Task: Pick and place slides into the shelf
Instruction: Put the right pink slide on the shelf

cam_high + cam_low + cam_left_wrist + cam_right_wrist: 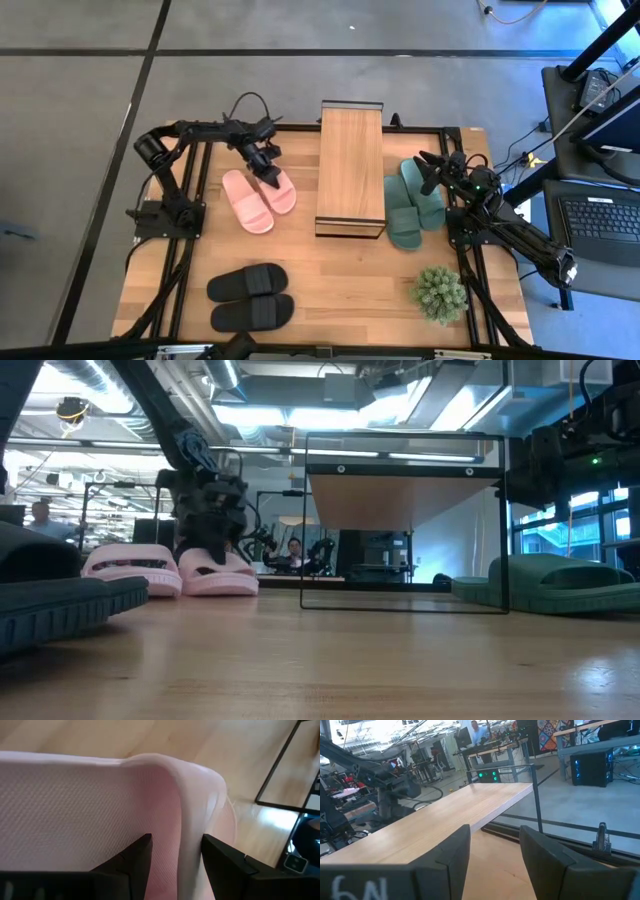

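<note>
The left gripper (270, 176) was down on the pink slides (258, 199) left of the shelf (350, 168), jaws part open around one slide's edge. The right gripper (428, 166) hovered above the green slides (412, 205), jaws open and empty. The black slides (250, 297) lay near the bench (340, 290) front.

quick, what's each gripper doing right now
Left gripper: fingers either side of a pink slide's strap edge.
Right gripper: open, empty.

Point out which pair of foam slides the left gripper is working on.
The light pink foam slides, left of the wooden shelf. The left gripper straddles one pink slide's edge; the black pair and dark green pair lie untouched.
</note>
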`<control>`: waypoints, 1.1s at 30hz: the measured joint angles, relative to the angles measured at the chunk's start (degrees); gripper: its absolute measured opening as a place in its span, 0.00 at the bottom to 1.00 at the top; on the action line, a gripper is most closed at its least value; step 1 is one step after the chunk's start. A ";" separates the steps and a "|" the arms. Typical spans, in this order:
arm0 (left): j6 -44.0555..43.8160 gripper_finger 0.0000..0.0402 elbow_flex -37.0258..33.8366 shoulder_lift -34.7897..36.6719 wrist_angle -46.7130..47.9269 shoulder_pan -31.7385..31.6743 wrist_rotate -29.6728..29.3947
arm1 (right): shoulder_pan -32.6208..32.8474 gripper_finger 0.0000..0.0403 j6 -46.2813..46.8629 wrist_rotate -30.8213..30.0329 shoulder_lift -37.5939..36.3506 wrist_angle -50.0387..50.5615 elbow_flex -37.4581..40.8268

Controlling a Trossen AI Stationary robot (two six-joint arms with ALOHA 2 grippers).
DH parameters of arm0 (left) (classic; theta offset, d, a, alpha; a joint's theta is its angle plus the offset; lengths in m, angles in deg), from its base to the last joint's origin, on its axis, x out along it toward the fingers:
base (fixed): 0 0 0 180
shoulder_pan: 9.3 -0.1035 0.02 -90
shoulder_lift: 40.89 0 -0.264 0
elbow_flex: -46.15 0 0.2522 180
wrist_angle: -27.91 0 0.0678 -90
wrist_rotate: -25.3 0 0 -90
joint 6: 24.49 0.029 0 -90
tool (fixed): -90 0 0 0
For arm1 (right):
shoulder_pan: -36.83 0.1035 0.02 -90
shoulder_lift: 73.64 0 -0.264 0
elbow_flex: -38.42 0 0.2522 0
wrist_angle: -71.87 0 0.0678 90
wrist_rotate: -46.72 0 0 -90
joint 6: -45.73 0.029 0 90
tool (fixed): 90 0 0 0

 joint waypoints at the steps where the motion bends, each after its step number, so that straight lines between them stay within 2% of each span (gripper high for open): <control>1: -0.10 0.41 0.00 -0.05 -0.43 0.02 -0.01 | 0.00 0.43 0.00 0.00 0.00 -0.02 0.00; 13: -1.96 0.40 0.00 -0.06 -0.83 0.31 -0.48 | 0.00 0.43 -0.04 0.00 0.01 0.00 0.00; 18: -3.29 0.29 0.00 -0.17 -0.92 0.32 -0.73 | -0.02 0.43 -0.30 0.00 0.00 0.00 0.00; 25: -3.09 0.04 -0.02 -0.17 -2.04 0.35 -0.27 | 0.00 0.43 -1.40 0.02 0.02 0.00 0.00; 33: -1.24 0.05 0.48 -0.17 -3.88 0.33 -0.36 | 0.00 0.43 -1.42 0.00 0.02 0.01 0.00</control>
